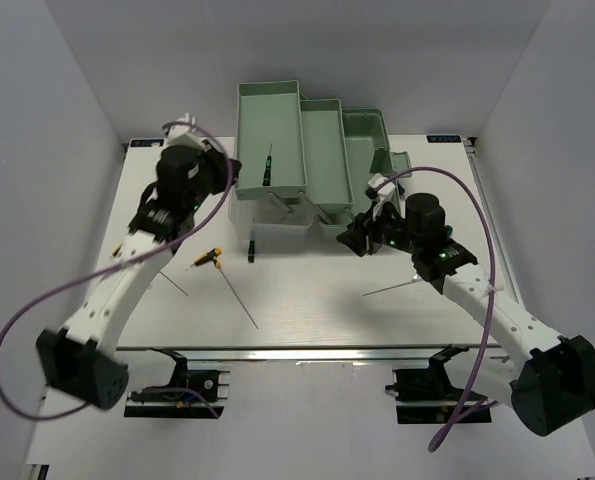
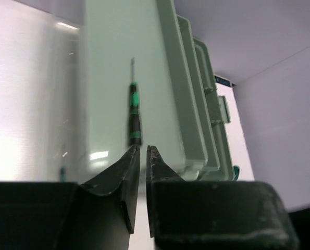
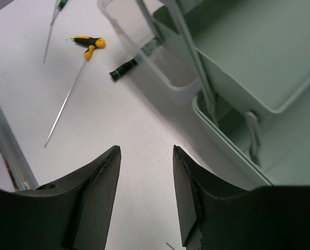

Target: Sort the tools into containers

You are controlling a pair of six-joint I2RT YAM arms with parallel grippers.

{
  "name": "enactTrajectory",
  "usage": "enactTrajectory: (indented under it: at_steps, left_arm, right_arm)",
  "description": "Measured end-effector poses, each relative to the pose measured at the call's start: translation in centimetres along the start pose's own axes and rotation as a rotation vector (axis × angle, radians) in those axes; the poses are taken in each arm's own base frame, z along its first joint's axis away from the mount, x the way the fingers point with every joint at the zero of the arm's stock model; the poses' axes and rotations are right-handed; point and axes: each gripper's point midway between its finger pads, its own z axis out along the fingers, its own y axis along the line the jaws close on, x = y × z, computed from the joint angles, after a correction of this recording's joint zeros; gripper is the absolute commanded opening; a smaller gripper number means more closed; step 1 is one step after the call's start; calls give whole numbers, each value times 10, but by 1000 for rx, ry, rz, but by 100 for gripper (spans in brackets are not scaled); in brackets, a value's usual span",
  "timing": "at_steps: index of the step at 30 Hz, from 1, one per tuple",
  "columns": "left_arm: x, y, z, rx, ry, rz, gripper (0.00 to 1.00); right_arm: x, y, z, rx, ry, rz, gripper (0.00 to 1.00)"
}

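1. Taking stock of my left gripper [image 2: 142, 152]: it hangs over the near end of the leftmost tray [image 1: 282, 120], with its fingers drawn almost together. Only a slit shows between them, and nothing is in it.
2. One green-black screwdriver [image 2: 134, 112] already lies in that tray. It runs lengthwise, tip toward the far wall, straight ahead of those fingertips.
3. My right gripper [image 3: 146, 156] stands parted and empty, just beside the near side of the lowest compartment [image 3: 290, 151] of the toolbox.
4. The loose tools lie on the table [image 1: 317, 320], back toward my bases.
   - On the left arm's side are a yellow-black screwdriver [image 1: 207, 259], a dark-handled screwdriver [image 1: 251, 247] by the edge of the clear bin [image 3: 168, 83], and two long rods [image 1: 239, 300].
   - A single rod [image 1: 390, 288] lies on the right arm's side.
5. The relation that matters, as I judge it, is that the single rod lies near my right gripper on the base side, well apart from the left arm. The right arm is therefore the nearer one. The rod's long axis runs roughly left to right across the table, so my fingers would have to close across it, front to back.
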Motion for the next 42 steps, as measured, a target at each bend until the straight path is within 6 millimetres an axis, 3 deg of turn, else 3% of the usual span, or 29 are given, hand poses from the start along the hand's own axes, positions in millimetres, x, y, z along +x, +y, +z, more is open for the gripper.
enactTrajectory:
  at_steps: [4,7,13,16,20,26,31,34,42]
  left_arm:
    - [0,16,-67,-14,-72,-19,26]
    - [30,38,-88,-40,-42,-36,39]
    - [136,101,-57,-207,239,-29,48]
    - [173,122,-44,-266,350,-9,49]
    - [186,131,-28,-276,378,15,49]
    - [196,128,-11,-239,364,45,50]
    - [233,126,-1,-240,430,116,50]
    - [246,132,1,-275,442,149,50]
    - [252,154,10,-408,403,219,50]
  right_arm:
    - [-2,-19,-8,64,-11,21,50]
    - [-4,-29,-14,100,-20,29,50]
    - [-4,-39,-20,134,-26,37,53]
    - [0,-41,-21,139,-19,43,53]
    - [5,-41,-21,139,-5,51,53]
    - [7,-41,-21,138,-1,54,52]
    - [8,-41,-20,135,4,58,52]
    - [11,-42,-19,134,11,62,52]
    - [12,-41,-18,127,14,67,52]
